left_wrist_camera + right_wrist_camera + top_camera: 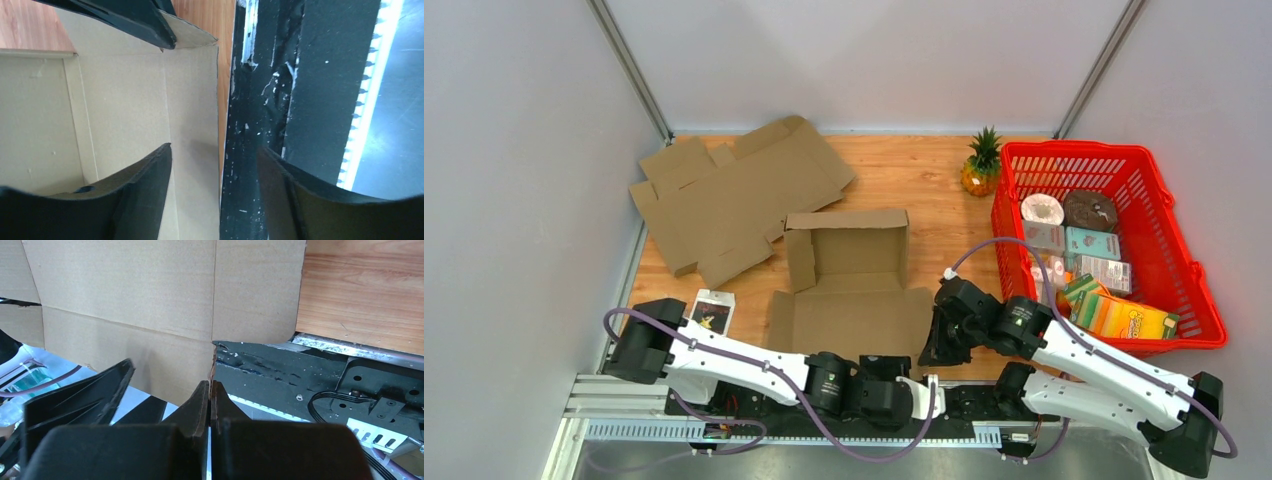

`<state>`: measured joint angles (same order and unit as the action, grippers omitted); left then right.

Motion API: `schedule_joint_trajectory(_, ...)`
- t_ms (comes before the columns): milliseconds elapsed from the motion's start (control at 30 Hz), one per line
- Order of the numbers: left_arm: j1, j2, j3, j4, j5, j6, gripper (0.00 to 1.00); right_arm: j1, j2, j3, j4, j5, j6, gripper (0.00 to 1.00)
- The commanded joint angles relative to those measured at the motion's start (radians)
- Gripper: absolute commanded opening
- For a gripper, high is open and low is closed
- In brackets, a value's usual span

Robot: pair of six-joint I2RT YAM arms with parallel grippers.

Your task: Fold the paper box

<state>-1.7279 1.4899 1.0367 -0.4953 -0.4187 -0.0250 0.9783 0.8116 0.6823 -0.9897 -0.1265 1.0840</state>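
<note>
R tool (pixel 211 386) pinches paper box (pixel 852 312) flap edge; L tool (pixel 214 150) wide apart.

The left arm (pixel 734 360) lies low along the near edge, elbow folded, and the left fingers (pixel 145 200) are spread wide apart. The right arm (pixel 1114 370) reaches leftward with its wrist tipped down, and the right fingers (pixel 197 405) are pinched together on the box (pixel 125 290) edge.

Table tally, by kind
One partly folded paper box (pixel 849 275), one flat cardboard blank (pixel 734 195), one red basket (pixel 1164 215) of packaged goods, one pineapple (pixel 981 165), one pouch (pixel 712 310).
</note>
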Motion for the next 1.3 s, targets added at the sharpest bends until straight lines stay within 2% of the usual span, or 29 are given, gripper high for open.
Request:
schedule_joint_trajectory(0, -0.007, 0.055, 0.057, -0.058, -0.095, 0.063, 0.64, -0.007, -0.017, 0.057, -0.015, -0.041, 0.002, 0.00)
schedule_joint_trajectory(200, -0.007, 0.044, 0.060, -0.081, -0.180, 0.128, 0.42, -0.009, -0.023, 0.098, -0.021, -0.058, -0.003, 0.00)
schedule_joint_trajectory(267, -0.007, 0.030, 0.063, -0.104, -0.181, 0.134, 0.37, -0.009, -0.026, 0.112, -0.023, -0.055, -0.009, 0.03)
schedule_joint_trajectory(367, -0.007, -0.009, 0.052, -0.106, -0.147, 0.154, 0.23, -0.007, -0.023, 0.143, -0.024, -0.050, -0.035, 0.10)
schedule_joint_trajectory(400, -0.007, -0.020, 0.056, -0.117, -0.141, 0.161, 0.18, -0.009, -0.022, 0.154, -0.027, -0.041, -0.053, 0.16)
schedule_joint_trajectory(433, -0.007, -0.040, 0.059, -0.124, -0.143, 0.157, 0.13, -0.010, -0.016, 0.195, -0.033, -0.023, -0.074, 0.29)
schedule_joint_trajectory(467, -0.007, -0.049, 0.072, -0.133, -0.140, 0.155, 0.09, -0.010, -0.012, 0.227, -0.073, 0.049, -0.125, 0.36)
schedule_joint_trajectory(500, -0.007, -0.060, 0.080, -0.150, -0.134, 0.149, 0.08, -0.013, -0.005, 0.267, -0.096, 0.094, -0.157, 0.52)
schedule_joint_trajectory(533, -0.007, -0.080, 0.103, -0.157, -0.123, 0.142, 0.06, -0.015, 0.024, 0.323, -0.124, 0.155, -0.192, 0.59)
schedule_joint_trajectory(567, -0.006, -0.088, 0.118, -0.166, -0.114, 0.117, 0.03, -0.016, 0.044, 0.433, -0.191, 0.289, -0.266, 0.65)
schedule_joint_trajectory(600, -0.006, -0.092, 0.137, -0.193, -0.098, 0.106, 0.01, -0.018, 0.067, 0.500, -0.220, 0.362, -0.301, 0.76)
schedule_joint_trajectory(667, 0.001, -0.099, 0.206, -0.219, -0.058, 0.048, 0.00, -0.023, 0.122, 0.667, -0.303, 0.561, -0.354, 0.86)
schedule_joint_trajectory(700, 0.013, -0.095, 0.235, -0.259, -0.043, 0.031, 0.00, -0.026, 0.132, 0.706, -0.309, 0.615, -0.395, 0.94)
schedule_joint_trajectory(800, 0.063, -0.063, 0.370, -0.375, 0.014, -0.093, 0.00, -0.058, 0.143, 0.831, -0.314, 0.718, -0.465, 1.00)
schedule_joint_trajectory(933, 0.155, -0.027, 0.570, -0.523, 0.037, -0.283, 0.00, -0.116, 0.123, 0.939, -0.331, 0.765, -0.521, 1.00)
schedule_joint_trajectory(1000, 0.211, -0.034, 0.602, -0.545, 0.069, -0.410, 0.00, -0.121, 0.109, 0.964, -0.362, 0.809, -0.527, 1.00)
schedule_joint_trajectory(1067, 0.328, -0.052, 0.609, -0.534, 0.162, -0.560, 0.00, -0.122, 0.103, 0.955, -0.386, 0.823, -0.527, 1.00)
schedule_joint_trajectory(1133, 0.413, -0.069, 0.582, -0.453, 0.289, -0.630, 0.00, -0.122, 0.092, 0.907, -0.388, 0.806, -0.523, 1.00)
schedule_joint_trajectory(1233, 0.527, -0.062, 0.589, -0.364, 0.332, -0.729, 0.00, -0.122, 0.081, 0.812, -0.350, 0.716, -0.527, 1.00)
schedule_joint_trajectory(1267, 0.580, -0.054, 0.589, -0.336, 0.346, -0.780, 0.00, -0.121, 0.080, 0.788, -0.307, 0.634, -0.541, 1.00)
